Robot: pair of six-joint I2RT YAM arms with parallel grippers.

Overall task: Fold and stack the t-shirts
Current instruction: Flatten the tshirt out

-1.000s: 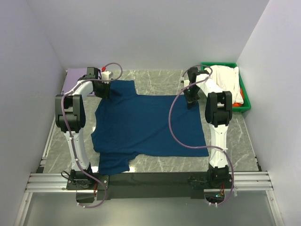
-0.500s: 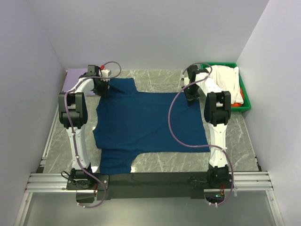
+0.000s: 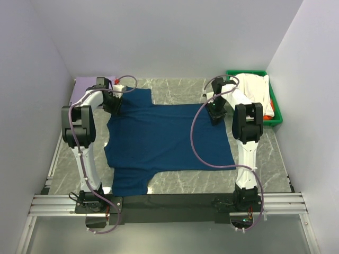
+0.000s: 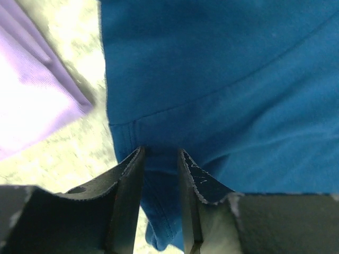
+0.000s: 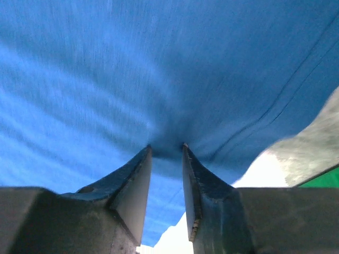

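Observation:
The navy blue t-shirt (image 3: pixel 164 137) lies spread flat on the marble table, plain side up, one sleeve toward the near left. My left gripper (image 3: pixel 114 107) is letting go of its far left sleeve corner; in the left wrist view the hem (image 4: pixel 222 79) is between the fingertips (image 4: pixel 160 151). My right gripper (image 3: pixel 214 117) is letting go of the far right corner, the cloth (image 5: pixel 159 69) bunching at its fingertips (image 5: pixel 166 145). The pale lavender tee (image 3: pixel 85 87) lies folded at the far left, just beside the left gripper (image 4: pixel 32 106). The white tee (image 3: pixel 254 90) is heaped in the bin.
The green plastic bin (image 3: pixel 276 108) stands at the far right against the wall, with a bit of orange-red cloth (image 3: pixel 269 115) under the white one. Grey walls close in on both sides and the back. The arms' rail runs along the near edge.
Both grippers pulled the shirt's far edge a little away from the bases, then eased back slightly. The shirt slid with them and lies flatter.

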